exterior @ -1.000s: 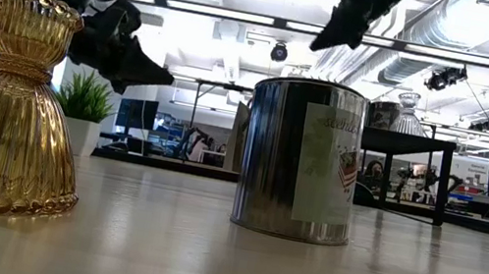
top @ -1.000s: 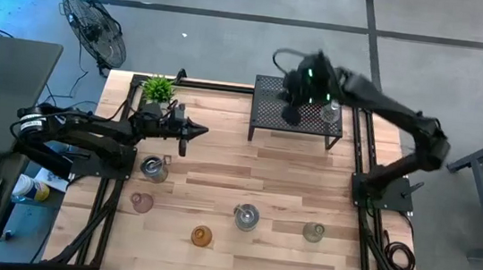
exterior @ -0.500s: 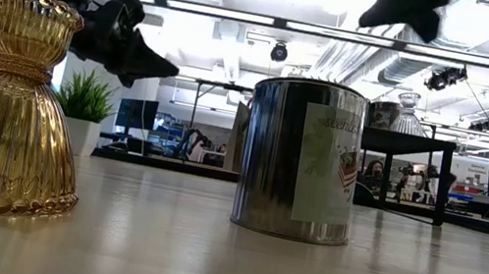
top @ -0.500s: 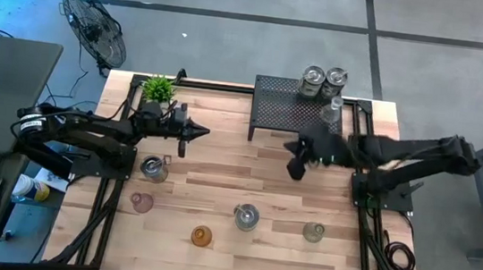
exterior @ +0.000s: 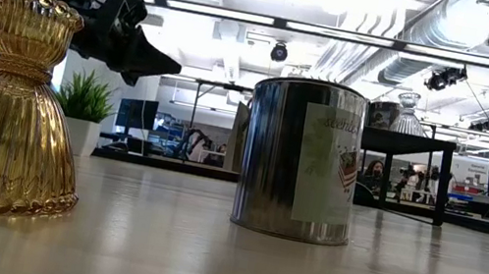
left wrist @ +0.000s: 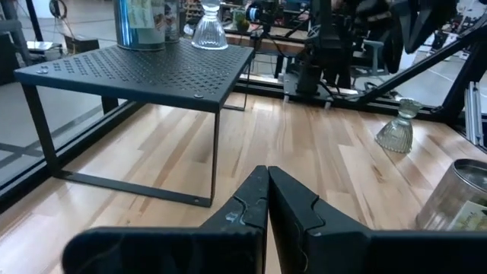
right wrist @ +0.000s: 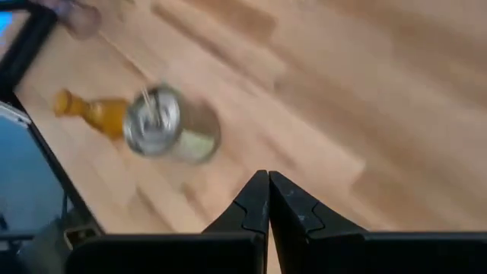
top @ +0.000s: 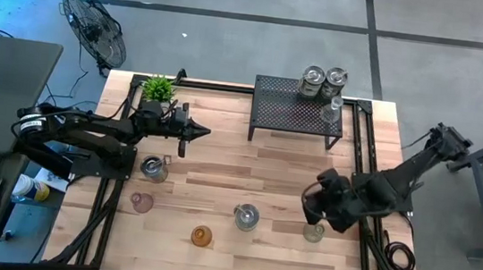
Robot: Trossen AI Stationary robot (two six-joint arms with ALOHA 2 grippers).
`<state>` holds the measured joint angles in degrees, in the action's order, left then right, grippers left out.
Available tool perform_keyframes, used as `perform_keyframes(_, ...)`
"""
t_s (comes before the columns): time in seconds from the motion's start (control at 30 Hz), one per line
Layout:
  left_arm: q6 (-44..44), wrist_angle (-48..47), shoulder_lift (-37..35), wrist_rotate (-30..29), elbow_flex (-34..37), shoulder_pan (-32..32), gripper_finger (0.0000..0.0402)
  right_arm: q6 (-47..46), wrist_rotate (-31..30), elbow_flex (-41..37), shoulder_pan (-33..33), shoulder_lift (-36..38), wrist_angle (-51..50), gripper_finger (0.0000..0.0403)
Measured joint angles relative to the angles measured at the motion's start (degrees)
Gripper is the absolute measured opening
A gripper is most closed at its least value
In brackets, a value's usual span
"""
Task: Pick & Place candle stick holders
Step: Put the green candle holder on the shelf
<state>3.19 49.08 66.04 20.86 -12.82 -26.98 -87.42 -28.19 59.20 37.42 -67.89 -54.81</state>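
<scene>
Five holders stand on their bases on the wooden table: a silvery one (top: 154,169), a pink one (top: 141,202), an amber one (top: 201,235), a silvery can-shaped one (top: 245,216) and a greenish one (top: 313,232). Two silvery ones (top: 312,78) and a clear one (top: 331,108) stand on the black mesh rack (top: 285,108). My right gripper (top: 311,203) hovers shut and empty just beyond the greenish holder; its wrist view (right wrist: 268,190) looks at the can-shaped holder (right wrist: 163,129) and the amber one (right wrist: 91,110). My left gripper (top: 197,131) is shut and empty, above the table beside the plant.
A green potted plant (top: 158,88) stands at the far left corner of the table. The rack stands on thin legs at the far right. In the low view the amber holder (exterior: 6,107) and the can-shaped one (exterior: 301,156) stand close to the camera.
My right gripper has swung from above the rack toward the table's near edge and down, ending over the table by the greenish holder. Two silvery holders and the clear one on the rack, earlier hidden under the arm, now show.
</scene>
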Motion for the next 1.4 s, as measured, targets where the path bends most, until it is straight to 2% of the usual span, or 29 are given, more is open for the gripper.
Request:
perform_keyframes(0.13, 0.01, 0.0, 0.0, 0.68, 0.0, 0.0, 0.0004, -8.91, 5.84, 0.47, 3.62, -2.23, -2.63, 0.0)
perform_keyframes(0.27, 0.01, 0.02, 0.0, 0.68, 0.0, -0.02, 0.0004, -16.07, 9.4, 4.96, 5.81, -6.26, -10.27, 0.0004)
perform_keyframes(0.4, 0.03, -0.05, 0.0, 0.85, 0.0, 0.0, 0.0004, -20.27, 14.23, 9.74, 6.26, -10.61, -13.18, 0.0033)
perform_keyframes(0.53, 0.03, -0.5, 0.0, 0.85, 0.0, 0.0, 0.0004, -22.22, 22.05, 11.67, 6.26, -15.46, -13.56, 0.0095)
perform_keyframes(0.63, 0.03, -0.81, 0.0, 0.85, 0.0, 0.0, 0.0004, -24.69, 25.29, 11.38, 6.26, -18.19, -13.61, 0.0155)
perform_keyframes(0.8, 0.03, -0.81, 0.0, 1.44, 0.0, 0.0, 0.0004, -26.73, 27.23, 11.13, 6.24, -20.36, -14.49, 0.0258)
perform_keyframes(0.93, 0.03, -0.83, 0.0, 2.0, 0.0, 0.0, 0.0004, -26.74, 25.62, 11.13, 6.24, -20.38, -16.06, 0.0307)
perform_keyframes(1.03, 0.04, -0.86, 0.0, 2.12, 0.0, 0.0, 0.0004, -26.49, 23.21, 11.13, 6.04, -20.65, -17.9, 0.0315)
perform_keyframes(1.2, 0.03, -1.25, 0.0, 2.14, 0.0, 0.0, 0.0004, -21.32, 22.46, 11.13, 5.08, -23.68, -17.76, 0.031)
perform_keyframes(1.4, 0.05, -1.25, 0.0, 2.14, 0.0, 0.0, 0.0004, -17.72, 24.27, 11.13, 3.79, -26.88, -17.13, 0.0298)
